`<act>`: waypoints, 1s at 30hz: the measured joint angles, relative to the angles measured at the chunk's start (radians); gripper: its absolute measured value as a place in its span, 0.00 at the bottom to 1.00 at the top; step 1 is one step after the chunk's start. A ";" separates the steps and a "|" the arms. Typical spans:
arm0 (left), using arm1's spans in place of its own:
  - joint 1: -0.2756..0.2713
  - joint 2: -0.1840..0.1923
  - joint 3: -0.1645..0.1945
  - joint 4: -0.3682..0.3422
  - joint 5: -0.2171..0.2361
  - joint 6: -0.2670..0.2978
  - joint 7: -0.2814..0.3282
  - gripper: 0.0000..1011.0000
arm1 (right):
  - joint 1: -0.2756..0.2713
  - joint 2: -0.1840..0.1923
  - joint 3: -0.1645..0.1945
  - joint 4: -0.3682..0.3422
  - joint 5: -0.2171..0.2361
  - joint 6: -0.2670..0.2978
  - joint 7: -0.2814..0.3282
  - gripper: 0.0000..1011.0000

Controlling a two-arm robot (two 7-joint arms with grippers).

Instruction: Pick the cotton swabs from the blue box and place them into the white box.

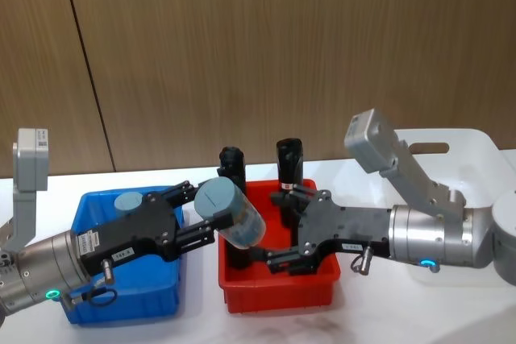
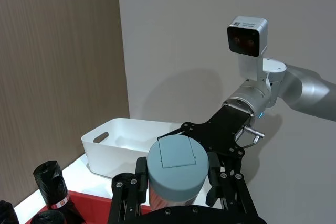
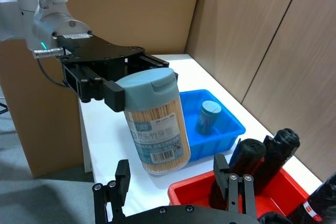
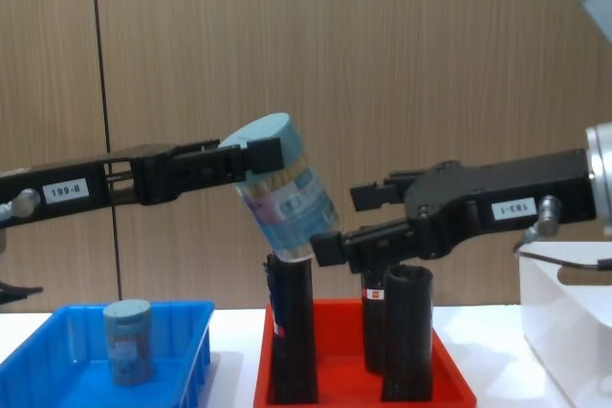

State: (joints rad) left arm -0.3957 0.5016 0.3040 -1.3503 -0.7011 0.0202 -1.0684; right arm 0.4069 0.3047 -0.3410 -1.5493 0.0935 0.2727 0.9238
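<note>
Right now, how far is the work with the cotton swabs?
Done: whether any tub is already in the white box I cannot tell. In hand: the left gripper holds one cotton swab tub tilted above the red tray, the open right gripper close beside it. Left: another tub stands in the blue box.

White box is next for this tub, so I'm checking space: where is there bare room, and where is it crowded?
The white box looks bare between its walls. The blue box has bare floor beside its one cotton swab tub. The red tray is crowded with black cylinders; above it the left end effector holds another tub near the open right end effector.
</note>
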 joint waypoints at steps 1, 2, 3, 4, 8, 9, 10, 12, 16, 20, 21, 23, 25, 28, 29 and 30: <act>0.000 0.000 0.000 0.000 0.000 0.000 0.000 0.67 | 0.001 -0.001 -0.001 0.001 -0.001 0.000 0.001 0.99; 0.000 0.000 0.000 0.000 0.000 0.000 0.000 0.67 | 0.004 -0.003 -0.005 0.002 -0.003 0.002 0.004 0.99; 0.000 0.000 0.000 0.000 0.000 0.000 0.000 0.67 | 0.005 -0.004 -0.006 0.003 -0.004 0.003 0.005 0.99; 0.000 0.000 0.000 0.000 0.000 0.000 0.000 0.67 | 0.007 -0.005 -0.008 0.003 -0.004 0.003 0.006 0.99; 0.000 0.000 0.000 0.000 0.000 0.000 0.000 0.68 | 0.015 -0.011 -0.017 0.006 -0.008 0.006 0.010 0.99; 0.000 0.000 0.000 0.000 0.000 0.000 0.000 0.68 | 0.016 -0.012 -0.019 0.006 -0.010 0.007 0.011 0.99; 0.000 0.000 0.000 0.000 0.000 0.000 0.000 0.67 | 0.018 -0.013 -0.020 0.007 -0.011 0.007 0.011 0.99; 0.000 0.000 0.000 0.000 0.000 0.000 0.000 0.67 | 0.022 -0.016 -0.024 0.008 -0.013 0.008 0.012 0.99; 0.000 0.000 0.000 0.000 0.000 0.000 0.000 0.68 | 0.030 -0.022 -0.031 0.010 -0.015 0.009 0.013 0.99; 0.000 0.000 0.000 0.000 0.000 0.000 0.000 0.67 | 0.037 -0.027 -0.038 0.013 -0.019 0.010 0.014 0.99; 0.000 0.000 0.000 0.000 0.000 0.000 0.000 0.67 | 0.039 -0.028 -0.039 0.013 -0.020 0.010 0.014 0.99; 0.000 0.000 0.000 0.000 0.000 0.000 0.000 0.67 | 0.042 -0.030 -0.043 0.014 -0.020 0.010 0.014 0.99; 0.000 0.000 0.000 0.000 0.000 0.000 0.000 0.67 | 0.046 -0.033 -0.046 0.015 -0.021 0.010 0.014 0.99; 0.000 0.000 0.000 0.000 0.000 0.000 0.000 0.67 | 0.049 -0.035 -0.050 0.016 -0.021 0.011 0.014 0.99; 0.000 0.000 0.000 0.000 0.000 0.000 0.000 0.67 | 0.051 -0.036 -0.051 0.016 -0.022 0.011 0.014 0.99; 0.000 0.000 0.000 0.000 0.000 0.000 0.000 0.67 | 0.052 -0.036 -0.053 0.016 -0.022 0.011 0.014 0.99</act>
State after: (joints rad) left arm -0.3957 0.5016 0.3040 -1.3503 -0.7010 0.0201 -1.0685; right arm 0.4584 0.2682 -0.3938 -1.5331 0.0717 0.2841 0.9373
